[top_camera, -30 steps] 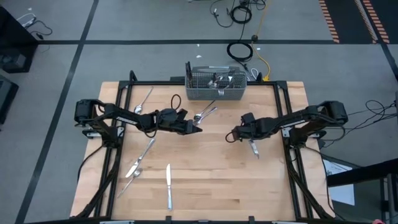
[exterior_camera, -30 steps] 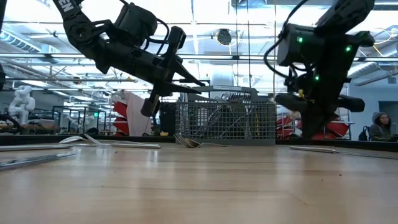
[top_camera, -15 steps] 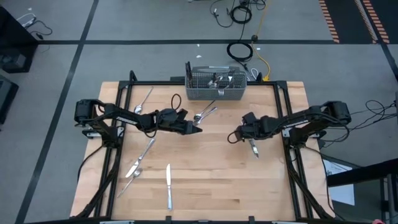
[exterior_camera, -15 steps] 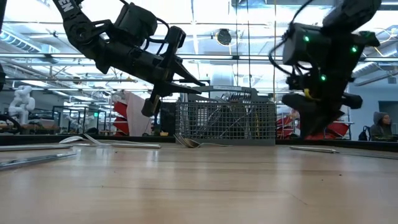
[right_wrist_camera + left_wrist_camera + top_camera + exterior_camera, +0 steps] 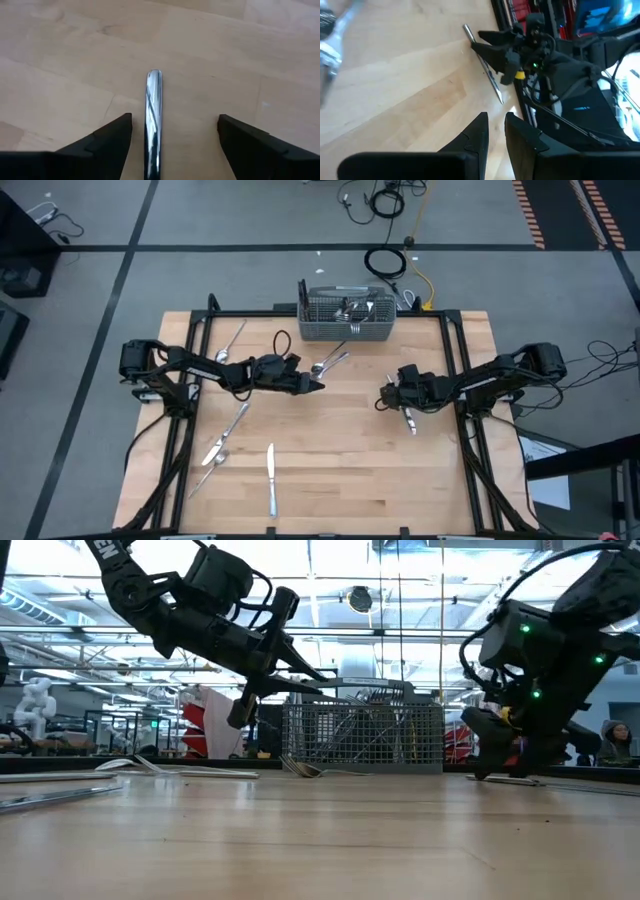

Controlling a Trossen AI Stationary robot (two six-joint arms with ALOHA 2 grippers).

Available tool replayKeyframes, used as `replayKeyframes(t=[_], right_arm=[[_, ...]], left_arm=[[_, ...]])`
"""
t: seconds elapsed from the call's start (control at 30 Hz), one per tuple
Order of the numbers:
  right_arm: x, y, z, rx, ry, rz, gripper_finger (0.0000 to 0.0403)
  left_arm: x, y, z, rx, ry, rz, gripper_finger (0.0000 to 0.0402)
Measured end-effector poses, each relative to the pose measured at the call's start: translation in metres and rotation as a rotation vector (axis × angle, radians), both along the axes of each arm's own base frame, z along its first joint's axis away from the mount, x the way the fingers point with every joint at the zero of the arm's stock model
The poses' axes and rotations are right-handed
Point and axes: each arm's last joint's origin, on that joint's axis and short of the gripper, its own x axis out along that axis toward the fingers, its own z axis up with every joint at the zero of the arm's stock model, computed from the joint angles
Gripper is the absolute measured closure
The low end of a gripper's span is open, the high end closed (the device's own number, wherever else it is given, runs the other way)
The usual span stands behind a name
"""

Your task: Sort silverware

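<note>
The silverware lies scattered on the wooden table (image 5: 330,470). One knife (image 5: 409,420) lies at the right. My right gripper (image 5: 175,117) stands open low over it, a finger on each side of the knife's rounded end (image 5: 154,77) without touching; the low view shows its fingertips (image 5: 497,768) close to the tabletop. My left gripper (image 5: 318,387) hangs above the table's middle, its fingers (image 5: 481,131) a narrow gap apart with nothing between them. A fork and a spoon (image 5: 330,363) lie just beyond it. The mesh basket (image 5: 347,318) holds several pieces.
More silverware lies at the left: a spoon (image 5: 230,343), two pieces (image 5: 228,432) and a knife (image 5: 270,478) near the front edge. The basket stands at the far edge's middle. On the right, bare wood (image 5: 350,450) lies between the arms and the near edge.
My right gripper has come down toward the knife, drawn back a little toward the table's right edge, tipped further downward and opened wide. The knife has stayed where it lay.
</note>
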Motion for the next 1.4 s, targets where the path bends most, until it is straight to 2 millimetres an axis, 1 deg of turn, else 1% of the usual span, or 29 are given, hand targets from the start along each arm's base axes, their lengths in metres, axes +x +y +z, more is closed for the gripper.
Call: replayKeyframes(t=[0.1,0.2,0.33,0.4,0.47,0.53,0.6,0.7,0.73,0.77,0.87,1.0,1.2,1.27,1.33,1.4], right_arm=[[-0.002,0.003,-0.007,-0.03,0.06,0.066,0.0131],[-0.001,0.008,-0.011,-0.069,0.083,0.112,0.0139],[-0.002,0.01,-0.013,-0.081,0.08,0.103,0.0153],[-0.002,0.01,-0.013,-0.08,0.08,0.104,0.0171],[-0.001,0.01,-0.012,-0.077,0.083,0.118,0.02],[-0.001,0.011,-0.012,-0.075,0.087,0.137,0.0238],[0.0,0.011,-0.012,-0.072,0.091,0.152,0.0283],[-0.001,0.011,-0.013,-0.078,0.109,0.166,0.0363],[-0.001,0.01,-0.012,-0.083,0.113,0.169,0.0379],[-0.001,0.011,-0.012,-0.086,0.116,0.173,0.0386],[-0.001,0.011,-0.012,-0.086,0.113,0.171,0.0386],[0.001,0.012,-0.006,-0.075,0.092,0.172,0.0387],[0.015,0.013,0.015,-0.051,0.098,0.223,0.0399],[0.021,0.014,0.022,-0.022,0.102,0.263,0.0397],[0.024,0.013,0.026,-0.035,0.127,0.288,0.0397],[0.03,0.013,0.032,-0.051,0.116,0.295,0.0397]], left_arm=[[-0.001,0.001,-0.002,0.009,0.027,0.031,0.0331],[-0.002,0.002,-0.005,0.017,0.056,0.061,0.0331],[-0.003,0.003,-0.006,0.027,0.075,0.092,0.0331],[-0.003,0.004,-0.007,0.024,0.08,0.1,0.0331],[-0.003,0.005,-0.007,0.021,0.079,0.105,0.0331],[-0.003,0.006,-0.007,0.02,0.079,0.108,0.0331],[-0.004,0.007,-0.007,0.021,0.079,0.111,0.0331],[-0.004,0.008,-0.007,0.02,0.08,0.114,0.0331],[-0.004,0.008,-0.007,0.02,0.08,0.114,0.0331],[-0.004,0.008,-0.007,0.02,0.08,0.114,0.0331],[-0.004,0.008,-0.007,0.021,0.082,0.114,0.0331],[-0.004,0.008,-0.007,0.023,0.083,0.114,0.0331],[-0.004,0.008,-0.006,0.023,0.077,0.114,0.0331],[-0.004,0.008,-0.006,0.023,0.076,0.114,0.0331],[-0.004,0.008,-0.006,0.023,0.075,0.114,0.0331],[-0.003,0.008,-0.006,0.024,0.073,0.114,0.0331]])
